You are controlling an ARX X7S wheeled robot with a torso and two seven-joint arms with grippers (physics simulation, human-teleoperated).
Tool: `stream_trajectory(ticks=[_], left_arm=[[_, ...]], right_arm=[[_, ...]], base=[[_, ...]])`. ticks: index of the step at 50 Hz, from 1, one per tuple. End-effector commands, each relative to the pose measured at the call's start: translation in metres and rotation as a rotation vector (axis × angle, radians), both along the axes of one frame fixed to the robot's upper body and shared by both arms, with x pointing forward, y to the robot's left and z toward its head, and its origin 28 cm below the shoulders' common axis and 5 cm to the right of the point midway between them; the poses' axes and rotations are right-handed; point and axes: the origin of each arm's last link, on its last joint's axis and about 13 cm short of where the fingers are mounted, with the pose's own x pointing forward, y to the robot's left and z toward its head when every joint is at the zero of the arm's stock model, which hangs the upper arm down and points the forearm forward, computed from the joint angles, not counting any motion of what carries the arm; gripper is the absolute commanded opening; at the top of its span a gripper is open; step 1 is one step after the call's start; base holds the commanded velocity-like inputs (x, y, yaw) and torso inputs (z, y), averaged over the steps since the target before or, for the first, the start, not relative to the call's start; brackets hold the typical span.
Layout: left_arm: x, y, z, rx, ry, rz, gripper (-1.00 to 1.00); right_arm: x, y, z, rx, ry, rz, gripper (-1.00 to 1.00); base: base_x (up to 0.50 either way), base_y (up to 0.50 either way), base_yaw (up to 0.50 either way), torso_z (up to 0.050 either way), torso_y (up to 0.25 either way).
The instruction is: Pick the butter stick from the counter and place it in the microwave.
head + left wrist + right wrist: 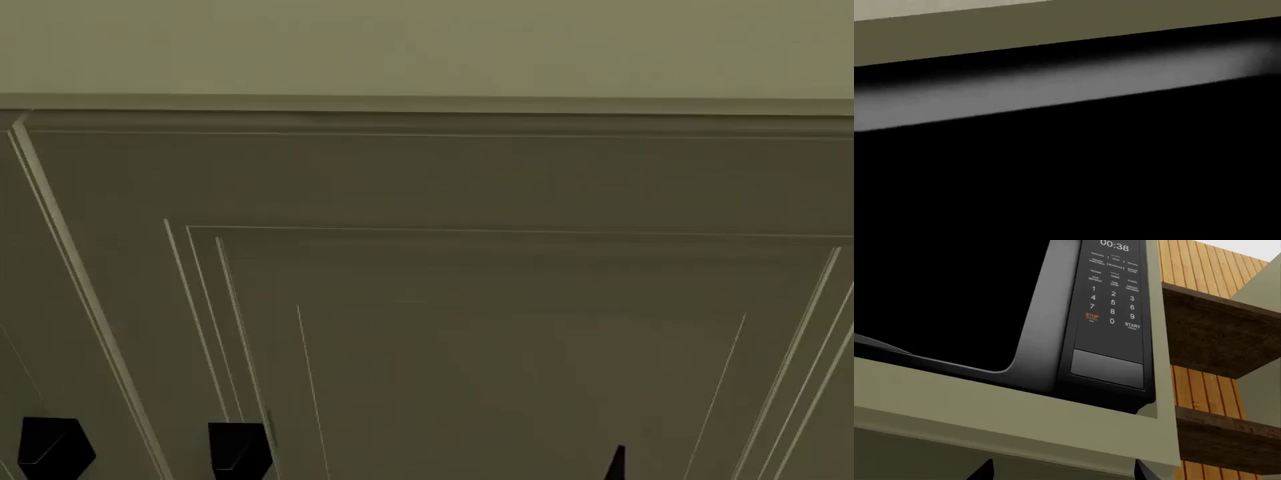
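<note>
- The butter stick and the counter appear in none of your three views, so where the butter lies cannot be told from here; you will likely need to look lower to find it.
- Your landmark is the black, glossy built-in microwave [1021, 310], door open, its dark cavity beside a flat keypad panel [1113, 305] with white numerals and an orange stop label.
- Below the microwave runs the smooth olive-grey surround [1007, 415] framing it.
- Beside the microwave, rough dark wooden shelves [1217, 337] cross orange vertical slats.
- Two dark tips [1142, 471] below the surround may be your right gripper's; whether it is parted or closed cannot be told.
- The head view fills with matte olive-grey panelled cabinet doors [507, 330] and black handles [240, 447].
- Your left gripper is not visible.
</note>
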Motion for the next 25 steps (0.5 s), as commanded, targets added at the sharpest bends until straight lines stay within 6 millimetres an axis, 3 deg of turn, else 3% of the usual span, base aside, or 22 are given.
stream_trajectory(ticks=[1,25], left_arm=[[-0.009,-0.002,0.007,-0.006,-0.129,-0.011,1.0],[-0.028,-0.006,0.017,-0.013,-0.393,-0.027,1.0]], right_arm=[[-0.002,-0.003,0.0,-0.028,0.006,-0.024,1.0],[-0.002,-0.002,0.0,-0.025,0.002,-0.019,1.0]], base=[[0.0,0.0,0.0,0.0,0.0],[0.0,0.0,0.0,0.0,0.0]])
